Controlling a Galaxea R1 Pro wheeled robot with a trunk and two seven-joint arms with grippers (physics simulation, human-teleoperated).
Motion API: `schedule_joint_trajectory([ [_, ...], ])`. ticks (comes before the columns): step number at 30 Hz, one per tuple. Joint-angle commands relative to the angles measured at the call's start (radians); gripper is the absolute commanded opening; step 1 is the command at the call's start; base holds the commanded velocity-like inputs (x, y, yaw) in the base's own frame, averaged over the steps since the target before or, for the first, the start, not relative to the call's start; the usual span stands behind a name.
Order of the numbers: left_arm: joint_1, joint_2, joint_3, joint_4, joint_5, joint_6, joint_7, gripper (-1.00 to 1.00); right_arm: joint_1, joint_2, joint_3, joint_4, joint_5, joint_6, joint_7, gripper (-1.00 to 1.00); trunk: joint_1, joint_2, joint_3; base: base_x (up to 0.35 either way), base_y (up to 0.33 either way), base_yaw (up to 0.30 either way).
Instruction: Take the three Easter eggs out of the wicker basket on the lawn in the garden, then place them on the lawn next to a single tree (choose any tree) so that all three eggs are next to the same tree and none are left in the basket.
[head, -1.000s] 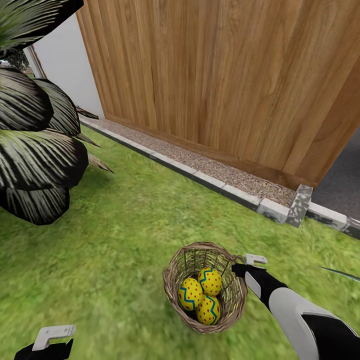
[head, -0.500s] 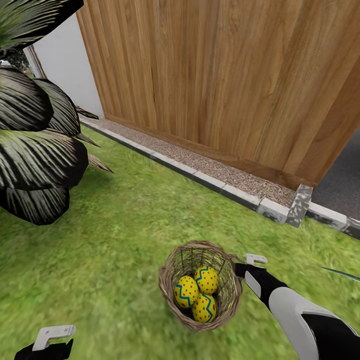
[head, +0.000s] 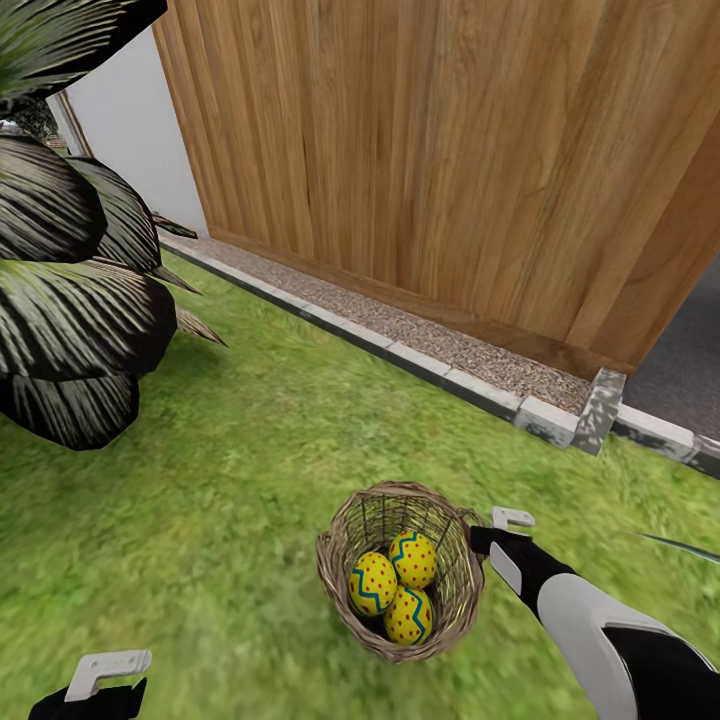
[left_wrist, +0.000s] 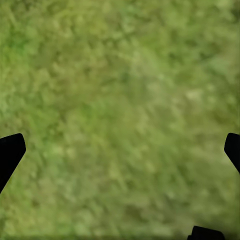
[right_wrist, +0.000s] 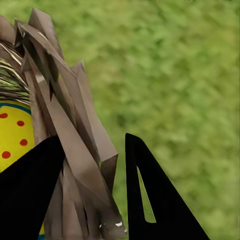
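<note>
R gripper (right_wrist: 92, 190) pinching wicker basket (head: 400, 570) rim, fingers either side of wall. Basket on lawn (head: 230, 480), near wood fence (head: 450, 170); three Easter eggs (head: 395, 587) inside. L gripper (left_wrist: 120, 150) spread wide over grass, well apart from basket.

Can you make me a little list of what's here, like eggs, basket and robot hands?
eggs: three eggs, yellow with red dots, all inside the basket
basket: basket standing on the lawn
right gripper: right gripper at the basket's rim, one finger on each side of the wall
left gripper: left gripper open, over bare grass
behind: wooden fence with a gravel strip
beside: dark bush
</note>
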Motion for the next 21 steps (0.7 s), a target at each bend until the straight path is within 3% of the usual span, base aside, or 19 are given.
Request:
schedule_joint_trajectory([
  [1,0.000,0.001,-0.001,-0.001,0.004,0.004,0.006,1.00,0.000,0.001,-0.004,-0.002,-0.009,0.005,-0.002,-1.00,0.000,0.000,-0.001,0.000,0.000,0.000],
  [21,-0.011,0.001,-0.001,0.011,-0.001,0.006,0.013,1.00,0.002,0.012,0.001,-0.001,-0.008,0.002,-0.002,-1.00,-0.069,0.126,0.056,0.000,0.000,0.000],
])
